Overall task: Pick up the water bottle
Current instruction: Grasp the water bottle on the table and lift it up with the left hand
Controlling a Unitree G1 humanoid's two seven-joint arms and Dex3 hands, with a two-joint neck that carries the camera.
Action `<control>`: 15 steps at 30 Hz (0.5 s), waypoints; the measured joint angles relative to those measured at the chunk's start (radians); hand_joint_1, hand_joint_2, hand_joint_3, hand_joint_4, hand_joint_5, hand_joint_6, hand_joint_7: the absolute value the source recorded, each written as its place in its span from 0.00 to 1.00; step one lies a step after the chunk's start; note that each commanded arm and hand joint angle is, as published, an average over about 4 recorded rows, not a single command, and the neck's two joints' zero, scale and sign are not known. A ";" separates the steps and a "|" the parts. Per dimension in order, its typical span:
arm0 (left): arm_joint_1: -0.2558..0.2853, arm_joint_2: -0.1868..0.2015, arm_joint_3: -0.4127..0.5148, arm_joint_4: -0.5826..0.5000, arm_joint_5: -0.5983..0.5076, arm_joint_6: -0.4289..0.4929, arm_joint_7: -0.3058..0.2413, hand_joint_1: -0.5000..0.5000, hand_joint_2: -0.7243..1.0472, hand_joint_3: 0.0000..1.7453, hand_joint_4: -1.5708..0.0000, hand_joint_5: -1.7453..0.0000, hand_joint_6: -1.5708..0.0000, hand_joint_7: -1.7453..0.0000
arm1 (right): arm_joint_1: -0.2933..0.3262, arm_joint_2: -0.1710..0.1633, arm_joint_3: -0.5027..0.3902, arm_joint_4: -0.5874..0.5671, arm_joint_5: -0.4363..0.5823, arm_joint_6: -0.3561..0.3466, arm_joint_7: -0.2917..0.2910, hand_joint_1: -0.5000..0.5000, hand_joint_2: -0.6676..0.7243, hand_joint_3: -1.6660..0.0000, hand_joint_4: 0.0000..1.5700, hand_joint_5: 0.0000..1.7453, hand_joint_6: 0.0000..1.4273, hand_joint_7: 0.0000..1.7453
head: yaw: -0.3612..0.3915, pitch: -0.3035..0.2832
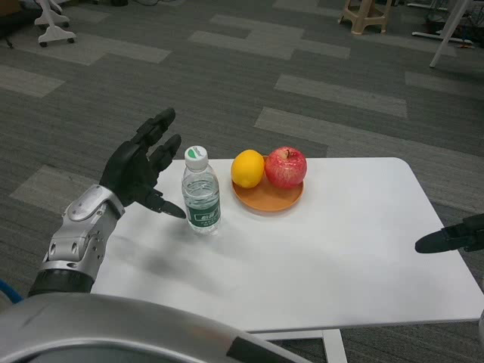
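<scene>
Head view: water bottle [200, 190] stood upright on white table [340, 242], left of orange plate [268, 197] bearing orange [247, 168] and apple [286, 166]; left hand [144, 168] hung just beside bottle, fingers spread wide, holding nothing, apparently not touching; right hand [452, 236] at table's right edge, mostly out of frame, cannot tell its state; bottle likely light, thin-walled, smooth, crushable; best gripped around labelled middle, gently.

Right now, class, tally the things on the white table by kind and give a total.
Water bottle: 1
Orange: 1
Red apple: 1
Orange plate: 1
Total: 4
</scene>
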 measured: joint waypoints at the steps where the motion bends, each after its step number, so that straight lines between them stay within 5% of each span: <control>1: 0.000 0.001 -0.006 0.003 0.004 0.000 -0.001 0.00 0.40 0.00 1.00 1.00 1.00 0.88 | 0.000 0.000 0.000 0.000 0.000 0.000 0.000 0.25 1.00 1.00 0.00 0.00 0.00 0.00 | 0.001 0.001; 15: -0.007 0.038 -0.106 0.106 0.012 0.015 -0.018 0.00 0.40 0.03 1.00 1.00 1.00 0.88 | 0.000 0.000 0.005 0.001 0.003 0.000 0.000 0.25 1.00 1.00 0.00 0.00 0.00 0.00 | 0.011 -0.002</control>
